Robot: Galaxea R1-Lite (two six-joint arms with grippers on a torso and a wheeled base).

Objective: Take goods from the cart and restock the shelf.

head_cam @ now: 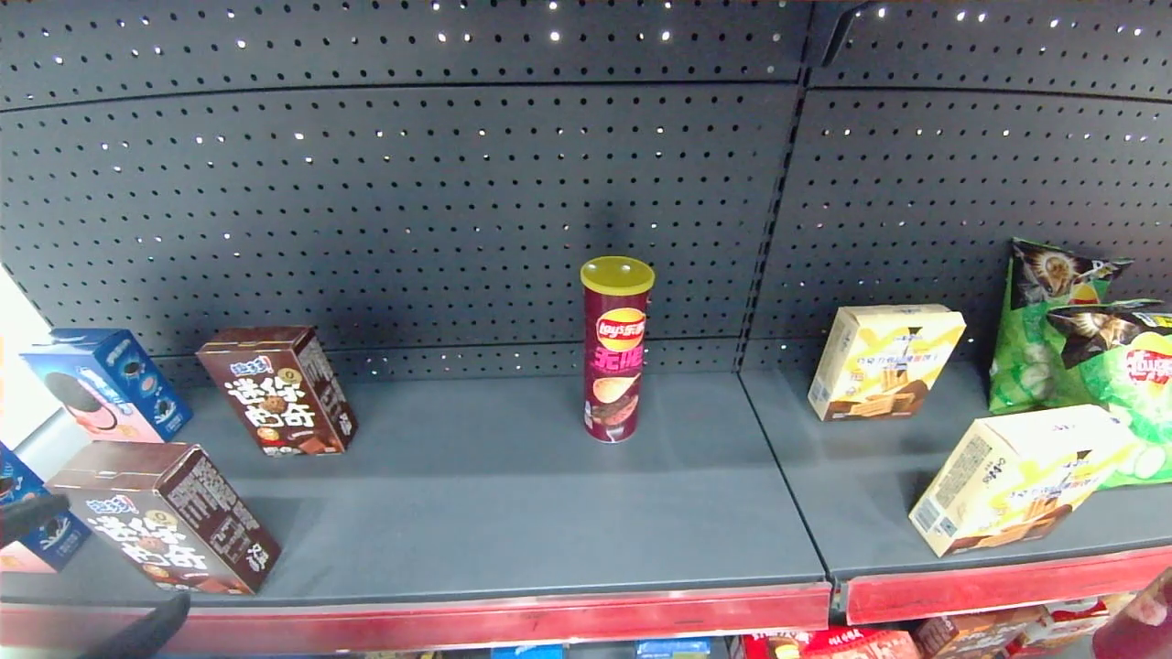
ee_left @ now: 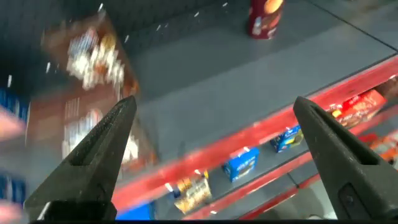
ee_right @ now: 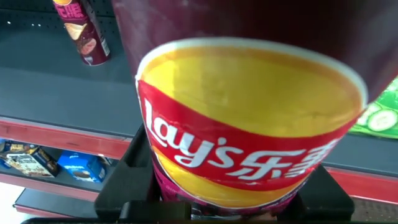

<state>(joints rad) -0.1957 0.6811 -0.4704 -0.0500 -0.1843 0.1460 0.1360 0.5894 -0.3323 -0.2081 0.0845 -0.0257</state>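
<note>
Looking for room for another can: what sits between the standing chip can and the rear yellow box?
Nothing: bare shelf from chip can to yellow box, seen in the head view.

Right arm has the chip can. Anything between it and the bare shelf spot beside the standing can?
Possibly: the front cream box sits by the shelf edge, near the direct line from the held can to the standing can. The shelf floor right of that can is bare.
</note>
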